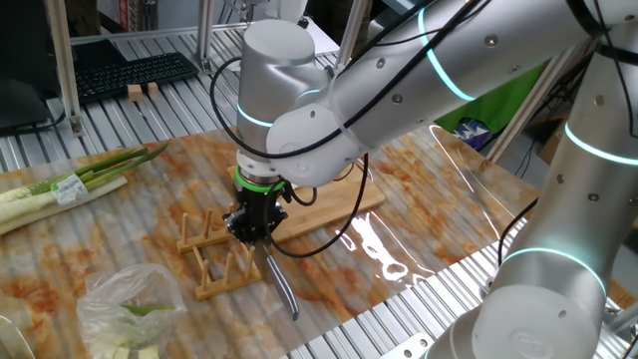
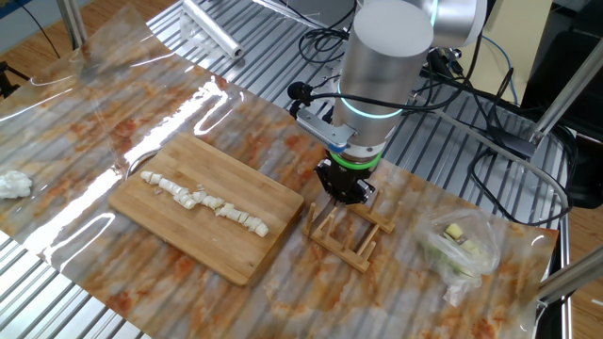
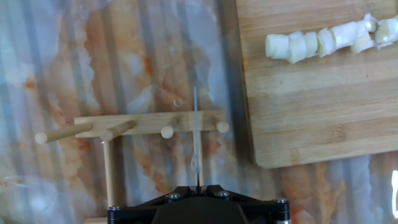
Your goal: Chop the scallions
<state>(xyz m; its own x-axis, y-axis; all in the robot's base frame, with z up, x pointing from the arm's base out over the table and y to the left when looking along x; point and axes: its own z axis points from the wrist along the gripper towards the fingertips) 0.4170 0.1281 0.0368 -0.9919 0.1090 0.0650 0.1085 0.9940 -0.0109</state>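
Scallions: the scallions (image 2: pixel 205 200) lie chopped into stubby cream-white segments, strung in a loose diagonal row across the wooden board (image 2: pixel 203 240) (the hand view catches only the row's end, near the board's left edge).
Jaws: the gripper (image 3: pixel 196 186) points straight down over the wooden rack (image 2: pixel 350 233), jaws closed on a knife (image 3: pixel 196 140) seen edge-on as a thin upright line; from one fixed view its handle slants down past the rack toward the counter.
Materials: the board is pale bamboo with straight grain and rounded corners; the rack is light wood, two rails carrying round pegs; the counter (image 2: pixel 122 104) is ribbed metal slats under a glossy clear sheet over a mottled orange-and-white mat.
Other items: a long green-and-white bundle (image 1: pixel 70 184) with a label band lies well apart from the rack; a clear plastic bag (image 2: pixel 459 250) of green bits sits beyond the rack, away from the board.
Edges and room: the rack stands just beside the board's short edge, a narrow strip of mat between them; bare mat lies around the board's other sides.
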